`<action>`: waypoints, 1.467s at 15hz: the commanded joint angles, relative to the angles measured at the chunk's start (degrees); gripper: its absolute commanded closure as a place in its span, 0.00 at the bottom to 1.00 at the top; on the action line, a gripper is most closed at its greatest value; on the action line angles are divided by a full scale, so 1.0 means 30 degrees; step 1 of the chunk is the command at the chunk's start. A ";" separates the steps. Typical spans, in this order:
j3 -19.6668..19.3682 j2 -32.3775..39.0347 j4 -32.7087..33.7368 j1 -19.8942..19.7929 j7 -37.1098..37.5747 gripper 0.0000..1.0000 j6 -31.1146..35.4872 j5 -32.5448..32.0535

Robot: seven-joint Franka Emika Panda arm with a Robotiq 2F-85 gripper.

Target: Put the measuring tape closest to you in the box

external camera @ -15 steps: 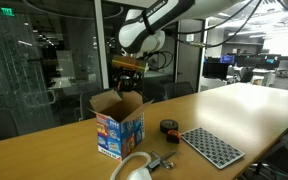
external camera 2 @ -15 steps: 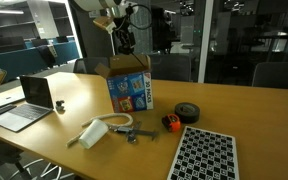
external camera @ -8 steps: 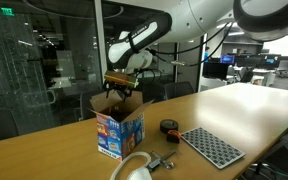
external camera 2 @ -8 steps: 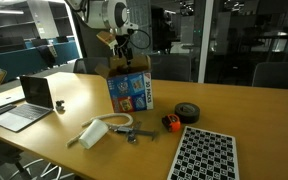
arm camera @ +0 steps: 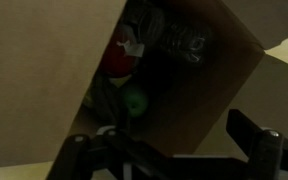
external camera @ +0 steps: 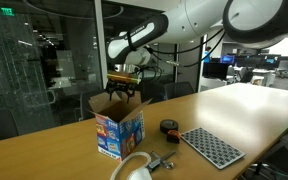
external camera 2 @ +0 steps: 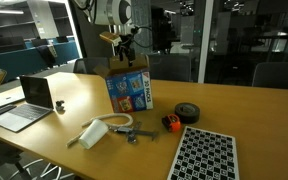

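The box [external camera: 119, 132] [external camera 2: 131, 92] stands on the wooden table with its flaps up. Its sides are blue with red and yellow print. My gripper [external camera: 122, 92] [external camera 2: 122, 55] hangs just above the box's open top. In the wrist view its dark fingers [arm camera: 169, 150] are spread apart with nothing between them, over the box's brown flap [arm camera: 54, 70]. The measuring tape [external camera 2: 171, 122], small and black with orange, lies on the table to the right of the box, away from the gripper.
A rounder black tape [external camera 2: 187, 111] [external camera: 169, 126] sits beside the small one. A black-and-white checkered board [external camera 2: 206, 155] [external camera: 212, 147], a white object [external camera 2: 92, 133] and a metal tool [external camera 2: 134, 130] lie in front. A laptop [external camera 2: 29, 100] is further along the table. Red and green items [arm camera: 124, 60] show inside the box.
The arm has swung in and the gripper has come down closer to the box's open top. The tapes on the table have not moved.
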 commanded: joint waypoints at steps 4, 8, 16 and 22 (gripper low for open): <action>-0.1110 -0.4776 -0.1574 0.0374 -0.1536 0.00 -0.6160 -0.2966; -0.1338 -0.8854 -0.5284 0.0284 -0.1295 0.00 -0.6281 -0.4945; -0.0257 -1.5625 -1.2962 -0.1174 0.0146 0.00 -0.5779 -0.5462; 0.0416 -1.9520 -1.9939 -0.2312 0.4259 0.00 -0.5339 -0.2601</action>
